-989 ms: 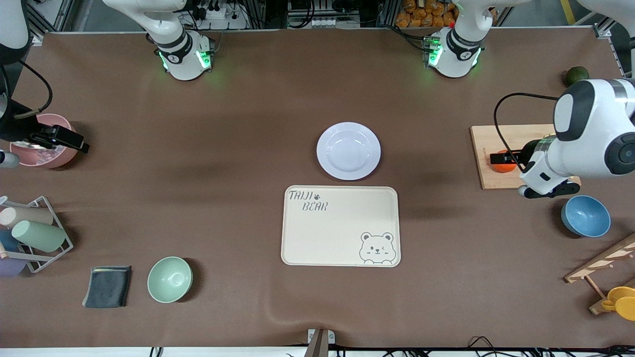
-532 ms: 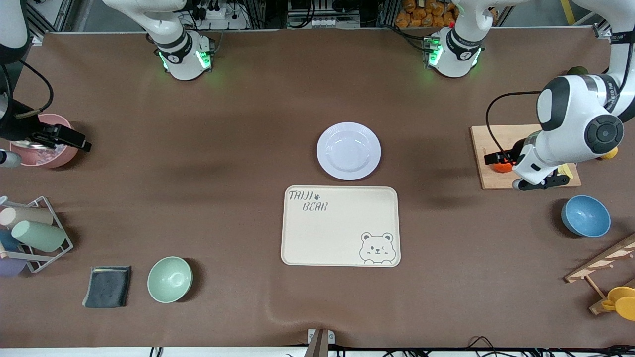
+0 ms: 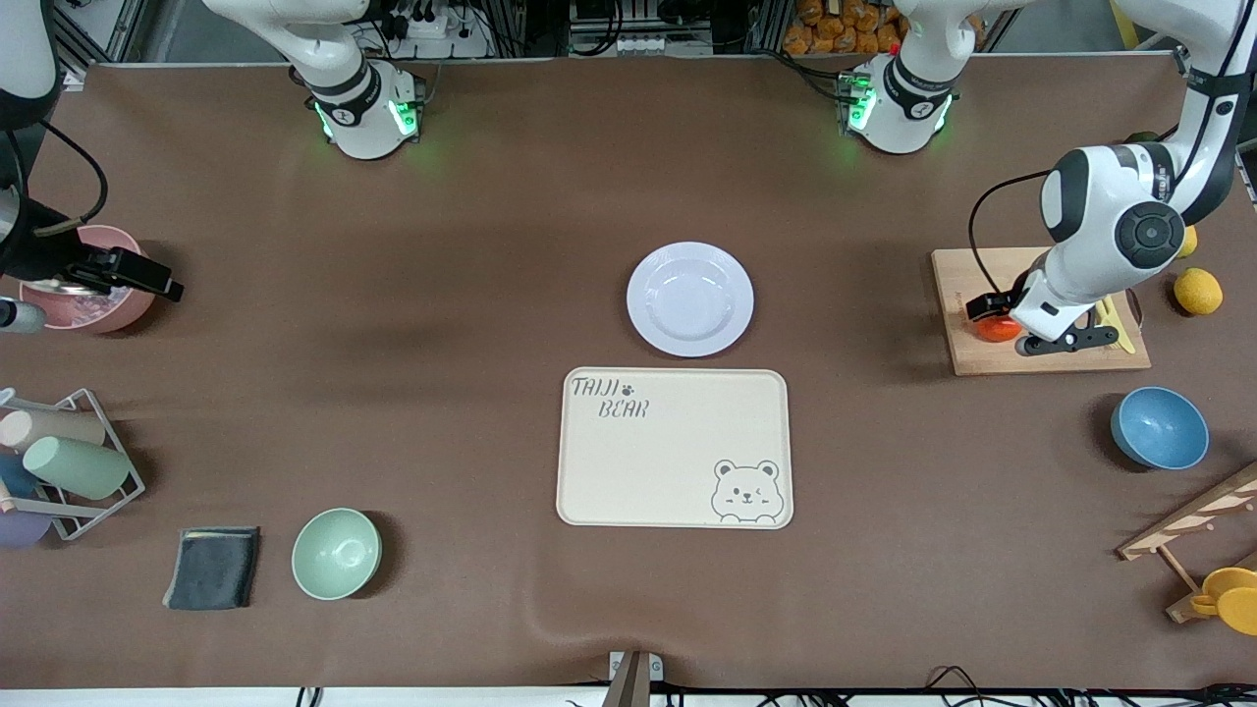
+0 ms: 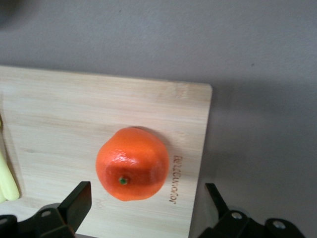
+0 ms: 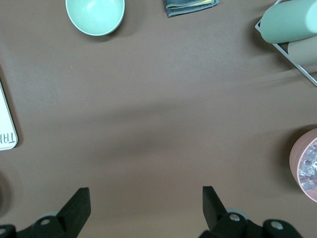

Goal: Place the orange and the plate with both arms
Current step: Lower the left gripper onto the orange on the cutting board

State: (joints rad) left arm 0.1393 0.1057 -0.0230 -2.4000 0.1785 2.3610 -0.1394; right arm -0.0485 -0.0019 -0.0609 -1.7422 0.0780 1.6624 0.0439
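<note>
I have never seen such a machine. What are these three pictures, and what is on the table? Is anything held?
Two robot arms stand at a brown table. One picture looks down from a high camera facing them; the other two come from cameras on each arm's wrist. The left tool hangs open over the orange, which lies on a wooden board. The right tool waits, open, over bare table near a pink bowl. Mid-table lies the plate, with a cream tray nearer the front camera. Nothing is held.
</note>
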